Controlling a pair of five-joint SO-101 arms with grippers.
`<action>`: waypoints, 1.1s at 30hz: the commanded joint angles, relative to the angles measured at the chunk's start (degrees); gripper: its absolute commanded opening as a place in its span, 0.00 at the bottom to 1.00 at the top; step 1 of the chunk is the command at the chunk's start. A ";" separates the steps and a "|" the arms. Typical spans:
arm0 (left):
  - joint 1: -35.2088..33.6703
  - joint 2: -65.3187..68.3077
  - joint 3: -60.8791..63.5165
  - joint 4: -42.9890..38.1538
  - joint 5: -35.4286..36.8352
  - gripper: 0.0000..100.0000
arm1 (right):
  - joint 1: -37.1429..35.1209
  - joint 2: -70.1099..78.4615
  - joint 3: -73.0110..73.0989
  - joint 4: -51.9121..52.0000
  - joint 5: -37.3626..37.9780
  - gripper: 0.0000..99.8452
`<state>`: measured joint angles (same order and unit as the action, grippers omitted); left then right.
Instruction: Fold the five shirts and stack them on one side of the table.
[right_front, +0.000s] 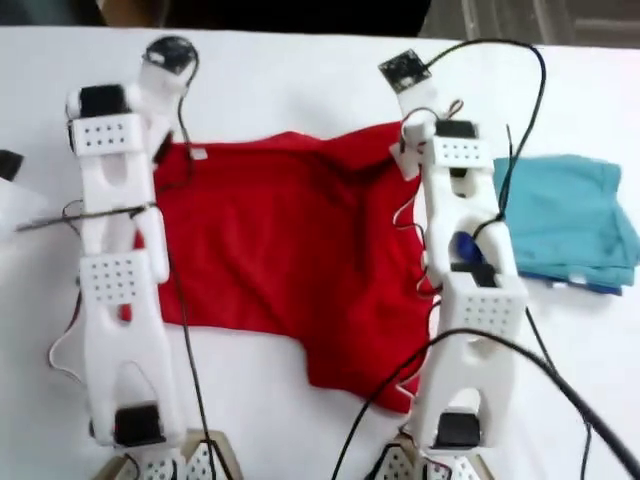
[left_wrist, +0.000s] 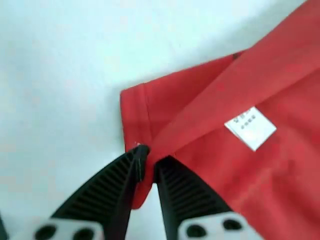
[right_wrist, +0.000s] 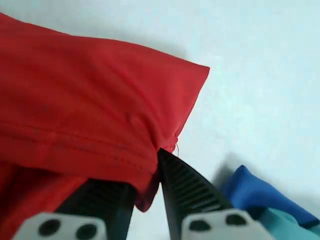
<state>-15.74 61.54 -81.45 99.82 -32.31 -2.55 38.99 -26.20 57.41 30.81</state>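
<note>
Red cloth pinched at both far corners, one in each gripper.

The left gripper (left_wrist: 147, 161) is clamped narrow on a hemmed corner of the red shirt (right_front: 290, 240), close by its white label (left_wrist: 250, 128). The right gripper (right_wrist: 155, 172) bites the opposite corner the same way, jaws almost together with fabric between them. From both tools the shirt spreads back toward the arm bases, flat on the white table (right_front: 300, 80), its held edge running crosswise from arm to arm. The fold looks like a pull of that far edge toward the near hem, both arms in step. A folded teal shirt (right_front: 565, 215) with a blue shirt (right_front: 580, 284) under it lies just beside the right arm, the nearer one for stacking.
</note>
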 joint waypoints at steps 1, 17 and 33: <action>-0.70 -1.85 -4.53 2.81 -1.23 0.02 | 0.22 -8.92 -2.99 6.11 -0.35 0.02; -1.76 -38.77 46.29 1.93 -5.10 0.03 | -1.27 -23.34 -0.35 32.13 -0.35 0.02; -3.34 -61.98 99.30 -16.97 -14.51 0.03 | -0.22 -61.14 61.01 13.93 11.60 0.02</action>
<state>-18.55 3.96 12.53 86.11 -46.20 -3.52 -12.44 25.49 75.08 40.66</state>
